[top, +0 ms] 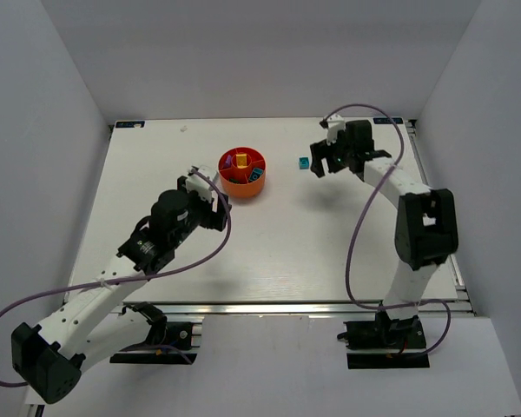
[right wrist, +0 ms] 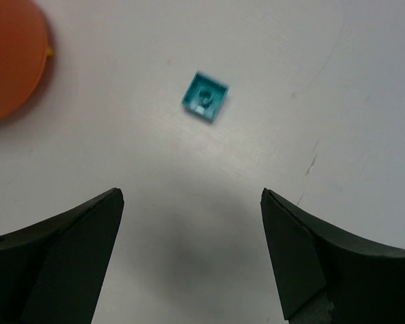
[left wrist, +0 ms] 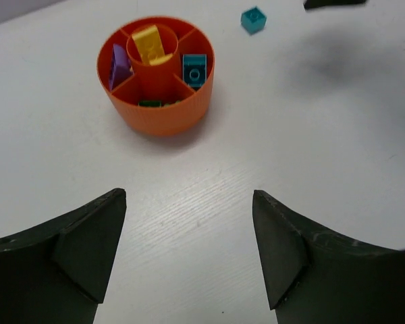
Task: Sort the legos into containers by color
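1. Top view: the bowl (top: 242, 185) is sitting at the far middle of the bench (top: 269, 252). The loose cyan brick (top: 304, 163) is lying to its right, apart from it. The right end effector (top: 321, 163) is hovering just right of that brick with its fingers parted. The left end effector (top: 215, 195) is waiting near and left of the bowl, also spread and carrying nothing.

2. Left wrist view: the left end effector (left wrist: 187, 196) is standing wide open and empty, facing the bowl (left wrist: 162, 115). A yellow brick (left wrist: 150, 46) is resting in the central hub, a purple piece (left wrist: 119, 67) in the left wedge and a sorted cyan brick (left wrist: 195, 67) in the right wedge. A green piece (left wrist: 155, 103) is only partly showing in the near wedge. The loose cyan brick (left wrist: 254, 19) is lying farther off to the right.

3. Right wrist view: the right end effector (right wrist: 192, 192) is open and holding nothing. The loose cyan brick (right wrist: 205, 97) is lying on the bench ahead of it, turned at an angle to the jaws. The bowl's edge (right wrist: 7, 54) is showing at the left.
   - Judging from that skew, pads closing on the corners could spin the brick or squirt it away.
   - A descent slightly off line could put a finger on top of it.
   - The wedges are narrow, so a release off-centre could land the brick in the wrong one.
   - A low approach could clip the rim and shift the bowl, and the left arm is crowding that side.
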`<control>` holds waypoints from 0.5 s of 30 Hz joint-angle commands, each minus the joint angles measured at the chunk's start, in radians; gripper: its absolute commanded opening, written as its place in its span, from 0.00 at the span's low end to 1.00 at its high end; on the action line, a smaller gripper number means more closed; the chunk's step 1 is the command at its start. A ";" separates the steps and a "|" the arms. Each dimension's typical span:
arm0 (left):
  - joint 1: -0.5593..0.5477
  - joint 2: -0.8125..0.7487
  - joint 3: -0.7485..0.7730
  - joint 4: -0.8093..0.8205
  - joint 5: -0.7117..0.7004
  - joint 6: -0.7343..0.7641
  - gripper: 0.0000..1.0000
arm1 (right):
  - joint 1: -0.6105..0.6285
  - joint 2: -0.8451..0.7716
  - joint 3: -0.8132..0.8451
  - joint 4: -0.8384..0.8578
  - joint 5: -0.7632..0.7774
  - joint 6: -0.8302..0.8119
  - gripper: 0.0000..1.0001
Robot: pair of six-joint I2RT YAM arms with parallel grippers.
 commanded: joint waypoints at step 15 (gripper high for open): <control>0.002 -0.062 -0.087 0.026 -0.069 0.014 0.90 | 0.078 0.392 0.447 -0.027 0.227 0.269 0.88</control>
